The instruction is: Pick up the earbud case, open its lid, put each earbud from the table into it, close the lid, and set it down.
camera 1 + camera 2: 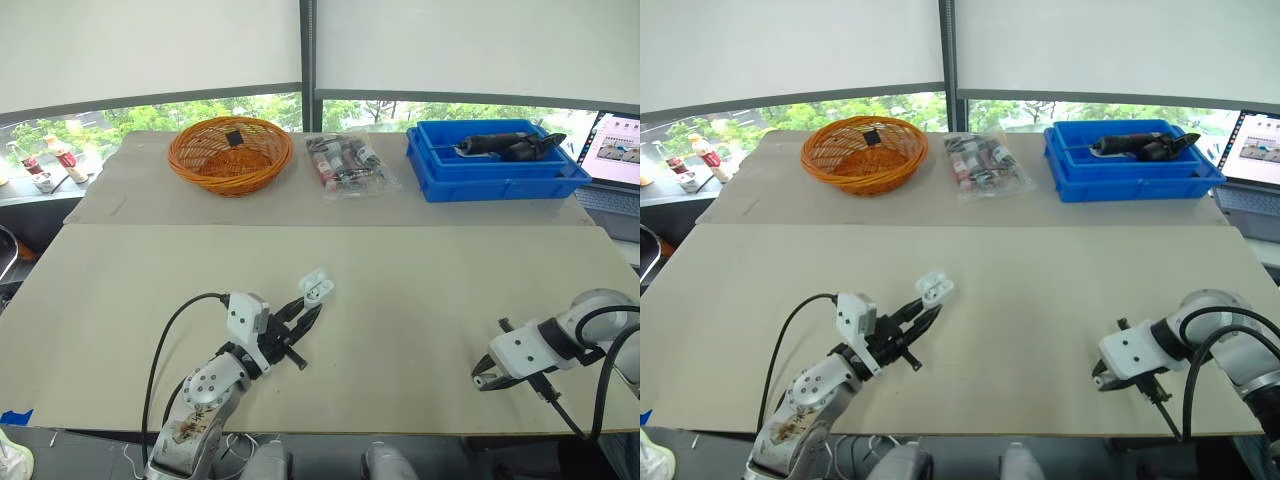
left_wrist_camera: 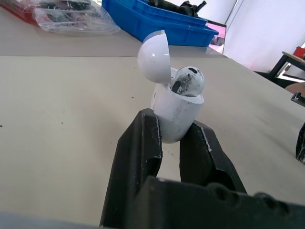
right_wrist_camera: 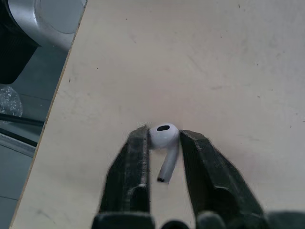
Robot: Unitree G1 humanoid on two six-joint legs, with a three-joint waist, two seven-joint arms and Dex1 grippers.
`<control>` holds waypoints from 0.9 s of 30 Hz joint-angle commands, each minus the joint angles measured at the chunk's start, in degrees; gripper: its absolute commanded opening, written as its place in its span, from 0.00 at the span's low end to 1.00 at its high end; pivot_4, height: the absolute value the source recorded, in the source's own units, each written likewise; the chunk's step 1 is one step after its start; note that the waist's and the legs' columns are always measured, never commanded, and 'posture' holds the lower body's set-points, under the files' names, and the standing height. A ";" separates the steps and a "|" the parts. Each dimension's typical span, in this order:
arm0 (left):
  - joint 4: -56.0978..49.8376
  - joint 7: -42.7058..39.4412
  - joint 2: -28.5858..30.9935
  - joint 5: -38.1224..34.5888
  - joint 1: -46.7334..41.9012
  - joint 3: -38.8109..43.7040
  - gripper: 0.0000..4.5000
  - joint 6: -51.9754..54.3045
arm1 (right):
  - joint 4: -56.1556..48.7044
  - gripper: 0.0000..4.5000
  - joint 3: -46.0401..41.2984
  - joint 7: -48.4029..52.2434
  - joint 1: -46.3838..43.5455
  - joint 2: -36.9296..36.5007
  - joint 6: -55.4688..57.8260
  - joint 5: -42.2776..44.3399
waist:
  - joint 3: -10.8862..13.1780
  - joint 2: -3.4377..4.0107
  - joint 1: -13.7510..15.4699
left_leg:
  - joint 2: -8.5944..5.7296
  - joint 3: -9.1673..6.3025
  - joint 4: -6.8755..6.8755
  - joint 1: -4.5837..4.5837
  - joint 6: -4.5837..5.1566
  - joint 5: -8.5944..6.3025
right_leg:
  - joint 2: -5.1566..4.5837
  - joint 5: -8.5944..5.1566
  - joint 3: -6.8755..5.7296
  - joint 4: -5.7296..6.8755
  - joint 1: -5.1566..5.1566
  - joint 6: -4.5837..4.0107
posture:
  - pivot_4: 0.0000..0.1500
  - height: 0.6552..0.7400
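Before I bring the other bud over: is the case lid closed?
No: in the left wrist view the lid stands hinged open above the earbud case, with one earbud seated inside.

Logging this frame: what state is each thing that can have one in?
earbud case: lid open
first earbud: seated in the case
second earbud: outside the case, pinched by right gripper
left gripper: shut on earbud case
right gripper: shut on second earbud
laptop: open, screen lit
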 commanded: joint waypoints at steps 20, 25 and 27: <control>-1.13 -0.33 -0.25 0.06 -0.52 -0.60 0.11 -0.70 | -27.94 0.60 -1.01 -7.92 5.39 -9.82 25.54 -14.28 | -0.02 0.11 0.62 | -0.01 0.03 0.01 -0.08 0.00 0.00 | 0.01 0.00 0.01 0.01 -0.09 0.00 | 1.00 1.00; -0.96 -0.45 -0.05 0.10 -0.42 -0.33 0.11 -0.91 | -26.39 0.60 1.10 -8.21 3.62 -6.73 26.40 -16.79 | -0.01 0.11 0.49 | 0.00 0.15 0.00 -0.07 0.00 0.00 | 0.02 0.00 0.01 0.02 -0.11 0.00 | 1.00 1.00; -1.00 -0.50 0.06 0.11 -0.23 -0.28 0.11 -0.99 | -25.83 0.60 2.04 -7.61 3.29 -6.02 26.28 -16.95 | -0.01 0.10 0.50 | 0.00 0.15 0.00 -0.07 0.00 0.00 | 0.02 0.00 0.00 0.01 -0.10 0.00 | 1.00 1.00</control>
